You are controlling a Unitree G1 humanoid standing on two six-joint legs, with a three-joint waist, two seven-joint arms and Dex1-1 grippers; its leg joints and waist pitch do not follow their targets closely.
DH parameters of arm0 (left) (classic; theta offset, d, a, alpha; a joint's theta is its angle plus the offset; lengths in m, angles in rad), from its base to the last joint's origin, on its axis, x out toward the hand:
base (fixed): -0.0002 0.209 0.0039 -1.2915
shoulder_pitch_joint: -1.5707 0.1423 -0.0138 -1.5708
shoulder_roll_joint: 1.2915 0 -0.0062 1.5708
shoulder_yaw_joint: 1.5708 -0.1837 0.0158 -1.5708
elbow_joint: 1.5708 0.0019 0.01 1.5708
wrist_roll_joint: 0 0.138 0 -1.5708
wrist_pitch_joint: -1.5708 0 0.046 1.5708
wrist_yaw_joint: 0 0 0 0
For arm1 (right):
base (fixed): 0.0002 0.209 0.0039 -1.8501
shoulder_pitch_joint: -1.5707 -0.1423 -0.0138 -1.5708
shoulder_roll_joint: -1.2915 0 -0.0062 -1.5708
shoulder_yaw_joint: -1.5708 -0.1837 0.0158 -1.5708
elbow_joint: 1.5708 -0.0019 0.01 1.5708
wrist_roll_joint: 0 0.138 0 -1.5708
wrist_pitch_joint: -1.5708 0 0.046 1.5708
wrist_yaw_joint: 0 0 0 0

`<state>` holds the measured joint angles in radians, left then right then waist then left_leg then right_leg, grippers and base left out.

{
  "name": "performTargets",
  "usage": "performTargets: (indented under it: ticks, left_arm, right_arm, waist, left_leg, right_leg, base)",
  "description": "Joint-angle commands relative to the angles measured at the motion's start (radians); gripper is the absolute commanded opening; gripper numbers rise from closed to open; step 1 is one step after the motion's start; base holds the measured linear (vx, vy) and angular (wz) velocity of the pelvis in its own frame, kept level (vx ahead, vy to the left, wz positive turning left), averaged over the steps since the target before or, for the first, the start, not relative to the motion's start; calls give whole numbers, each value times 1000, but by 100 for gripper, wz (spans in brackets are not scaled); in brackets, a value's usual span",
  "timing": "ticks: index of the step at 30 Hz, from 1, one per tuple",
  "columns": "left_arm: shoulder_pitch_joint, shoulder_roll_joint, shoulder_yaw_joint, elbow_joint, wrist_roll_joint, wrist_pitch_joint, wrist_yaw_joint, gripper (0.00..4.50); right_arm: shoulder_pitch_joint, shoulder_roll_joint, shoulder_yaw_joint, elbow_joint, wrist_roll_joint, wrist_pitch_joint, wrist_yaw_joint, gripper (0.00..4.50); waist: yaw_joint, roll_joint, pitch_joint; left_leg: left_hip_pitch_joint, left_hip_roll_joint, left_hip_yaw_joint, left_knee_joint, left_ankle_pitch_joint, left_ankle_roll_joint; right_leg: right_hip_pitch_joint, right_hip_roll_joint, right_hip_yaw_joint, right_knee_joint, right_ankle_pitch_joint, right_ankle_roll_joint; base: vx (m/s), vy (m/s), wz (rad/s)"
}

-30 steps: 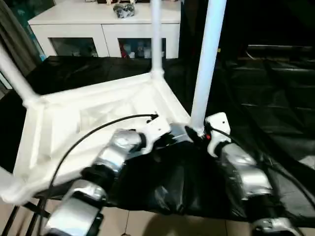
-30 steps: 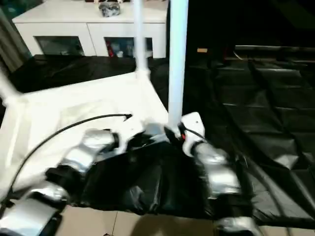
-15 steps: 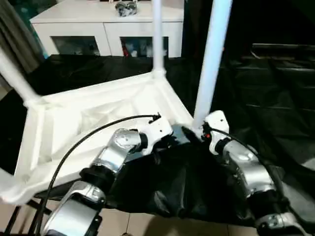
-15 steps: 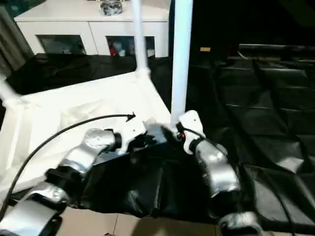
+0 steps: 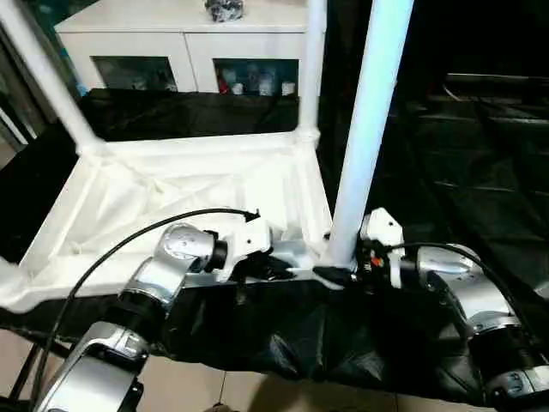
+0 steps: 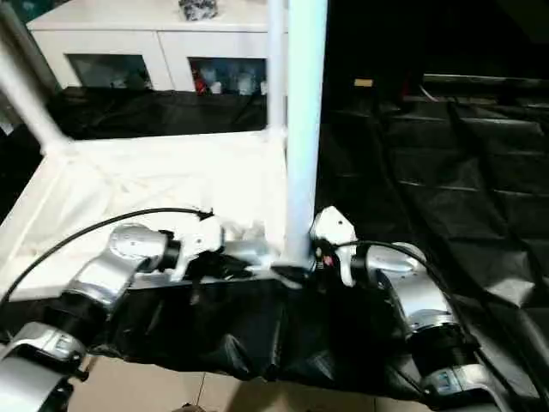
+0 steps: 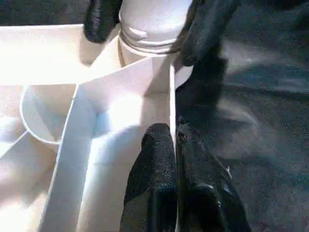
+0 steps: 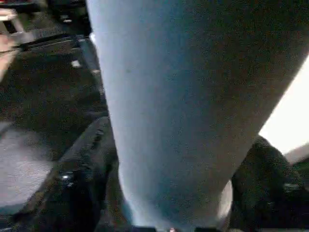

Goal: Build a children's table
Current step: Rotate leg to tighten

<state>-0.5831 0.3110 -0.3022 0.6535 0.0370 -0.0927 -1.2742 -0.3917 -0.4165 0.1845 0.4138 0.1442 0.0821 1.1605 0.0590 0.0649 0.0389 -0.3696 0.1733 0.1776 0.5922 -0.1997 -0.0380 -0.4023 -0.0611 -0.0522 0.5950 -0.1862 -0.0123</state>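
Both wrists have swung inward since a second ago. Right pincer (image 5: 336, 273) straddles the near white tubular plastic leg (image 5: 364, 129) at its socket, likely seating it; left pincer (image 7: 175, 140), closed beside it, pinches the upturned white ribbed tabletop's (image 5: 171, 184) rim on the black-draped counter (image 5: 480, 154).

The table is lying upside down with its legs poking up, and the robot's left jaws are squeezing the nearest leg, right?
Not quite. The right gripper is the one with its jaws around the nearest leg. The left wrist view shows the left gripper shut on the upside-down table top's thin wall instead.
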Motion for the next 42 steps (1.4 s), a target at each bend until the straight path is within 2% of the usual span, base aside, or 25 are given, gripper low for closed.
performTargets:
  ticks: [1,6,10,12,13,14,17,18,19,21,22,24,26,27,29,30,31,32,34,36,37,39,41,42]
  left_arm:
    - [3,11,-7,-13,-13,1,-28,0]
    - [5,18,-9,-21,-26,16,-53,0]
    - [8,17,-6,-24,-35,26,-60,0]
    - [11,11,0,-25,-41,31,-52,0]
    - [10,3,-1,-17,-24,28,-19,0]
    - [9,-3,-3,-10,-11,25,5,0]
    - [-1,-77,10,24,23,60,169,0]
    - [-2,-85,12,27,23,64,182,0]
    - [-4,-103,17,31,22,72,210,0]
    - [-21,-155,21,54,32,88,294,0]
    - [-41,-210,22,78,45,107,383,0]
    - [-58,-251,21,95,53,118,440,0]
    - [-72,-286,20,109,62,124,484,0]
    - [-77,-300,18,113,66,128,493,0]
    - [-79,-309,12,114,74,125,497,0]
    - [-81,-312,5,114,82,119,490,0]
    - [-81,-311,-4,112,91,111,482,0]
    - [-79,-303,-9,107,94,110,463,0]
    - [-75,-293,-10,101,91,108,444,0]
    - [-66,-270,-8,89,81,101,403,0]
    - [-62,-258,-7,84,76,89,382,0]
    - [-56,-241,-4,75,65,81,350,0]
    - [-41,-208,-2,51,45,63,285,0]
    - [-30,-171,4,32,30,59,228,0]
  right_arm:
    - [9,-9,27,-23,8,10,40,322]
    - [16,-10,35,-31,13,21,61,291]
    - [30,-11,36,-54,25,42,68,270]
    - [40,-7,31,-65,32,48,57,267]
    - [48,6,28,-73,27,62,22,266]
    - [53,16,26,-78,23,73,-4,265]
    - [47,120,-18,-16,-38,61,-260,265]
    - [46,130,-23,-9,-42,62,-284,265]
    - [43,153,-35,4,-49,68,-336,265]
    - [40,213,-54,20,-59,86,-449,264]
    - [39,277,-69,26,-71,100,-562,264]
    - [35,323,-74,36,-83,107,-641,264]
    - [25,363,-76,53,-101,104,-715,264]
    - [18,379,-79,63,-108,99,-739,264]
    - [9,387,-70,71,-120,81,-744,264]
    - [-1,396,-82,78,-115,72,-760,264]
    - [-10,407,-105,79,-99,76,-773,320]
    - [-14,408,-123,72,-83,83,-768,334]
    - [-11,398,-125,62,-74,90,-745,343]
    - [-5,371,-119,49,-69,90,-699,356]
    - [-3,355,-117,48,-69,89,-682,379]
    - [1,329,-110,49,-71,83,-650,384]
    - [2,281,-95,56,-80,55,-586,388]
    - [1,228,-83,56,-82,23,-492,388]
  waist:
    - [5,-20,-60]
    - [6,-23,-59]
    - [7,-23,-61]
    - [8,-23,-60]
    - [8,-20,-60]
    - [7,-21,-58]
    - [-2,-21,-52]
    - [-7,-21,-47]
    - [-11,-25,-48]
    - [-21,-21,-44]
    - [-24,-20,-42]
    - [-29,-24,-40]
    - [-29,-16,-37]
    - [-33,-20,-39]
    - [-31,-21,-41]
    - [-30,-10,-41]
    - [-33,-12,-43]
    - [-32,-10,-44]
    - [-31,-9,-45]
    - [-30,-9,-46]
    - [-29,-11,-46]
    - [-29,-11,-47]
    - [-25,-12,-48]
    - [-24,-12,-49]
  left_leg:
    - [5,61,-15,-59,-109,125]
    - [5,60,-14,-59,-110,115]
    - [4,60,-14,-57,-95,121]
    - [4,59,-14,-57,-98,119]
    - [4,59,-15,-58,-102,117]
    - [4,59,-15,-59,-105,115]
    - [7,58,-15,-65,-153,80]
    - [11,53,-16,-68,-191,53]
    - [10,51,-21,-71,-203,36]
    - [14,56,-22,-77,-231,25]
    - [16,52,-23,-77,-257,20]
    - [20,48,-23,-79,-279,13]
    - [25,47,-26,-80,-298,12]
    - [26,46,-25,-80,-306,9]
    - [21,46,-28,-82,-286,18]
    - [20,47,-27,-81,-285,23]
    - [18,47,-27,-82,-282,26]
    - [18,47,-27,-83,-284,28]
    - [18,48,-27,-83,-279,33]
    - [17,49,-26,-83,-274,36]
    - [15,49,-26,-83,-268,40]
    - [14,49,-24,-81,-256,45]
    - [12,50,-24,-80,-237,53]
    - [11,51,-22,-78,-227,61]
  right_leg:
    - [56,-84,42,-56,-91,-270]
    - [57,-85,42,-56,-98,-271]
    - [57,-84,41,-54,-82,-272]
    - [58,-85,42,-55,-93,-268]
    - [57,-85,42,-56,-102,-266]
    - [57,-84,42,-58,-110,-262]
    - [51,-85,43,-70,-200,-246]
    - [48,-85,41,-80,-287,-227]
    - [54,-87,41,-84,-348,-203]
    - [45,-83,43,-89,-378,-188]
    - [45,-83,43,-94,-407,-181]
    - [43,-85,46,-100,-447,-166]
    - [42,-87,47,-105,-488,-152]
    - [40,-85,47,-108,-500,-143]
    - [45,-86,49,-105,-475,-139]
    - [43,-86,50,-106,-458,-142]
    - [45,-86,50,-103,-438,-149]
    - [46,-85,50,-104,-430,-150]
    - [47,-85,50,-101,-403,-160]
    - [49,-85,50,-98,-372,-172]
    - [51,-86,51,-96,-357,-179]
    - [52,-86,51,-94,-337,-188]
    - [56,-88,50,-92,-318,-196]
    - [57,-89,51,-90,-304,-203]
  base:
    - [0,0,0]
    - [0,0,0]
    - [0,0,0]
    - [0,0,0]
    - [0,0,0]
    - [0,0,0]
    - [0,0,0]
    - [0,0,0]
    - [0,0,0]
    - [0,0,0]
    - [0,0,0]
    - [0,0,0]
    - [0,0,0]
    - [0,0,0]
    - [0,0,0]
    - [0,0,0]
    - [0,0,0]
    - [0,0,0]
    - [0,0,0]
    - [0,0,0]
    - [0,0,0]
    - [0,0,0]
    - [0,0,0]
    - [0,0,0]
